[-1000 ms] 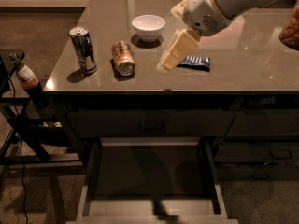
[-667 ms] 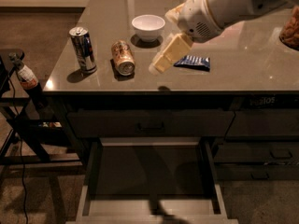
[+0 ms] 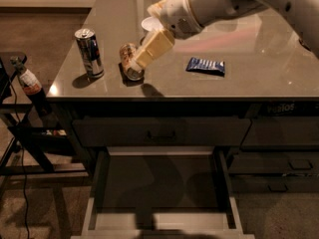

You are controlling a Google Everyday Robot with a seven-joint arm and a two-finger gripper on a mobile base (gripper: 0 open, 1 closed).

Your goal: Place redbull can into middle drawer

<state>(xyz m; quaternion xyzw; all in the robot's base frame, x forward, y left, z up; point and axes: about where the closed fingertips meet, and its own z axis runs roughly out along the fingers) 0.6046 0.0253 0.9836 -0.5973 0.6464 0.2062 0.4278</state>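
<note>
Swung leftward, the arm slants down, gripper [image 3: 139, 62] at the tan can [image 3: 126, 56], wide open.

Faint lettering on rt drawer front [image 3: 280, 107], not legible.

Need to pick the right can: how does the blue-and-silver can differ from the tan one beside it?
The redbull can stands upright; the tan can lies on its side. The redbull can is slim, blue and silver; the tan can is shorter and fatter. The end effector overlaps the tan can in view, clear of the redbull can. Both rest on the tabletop.
</note>
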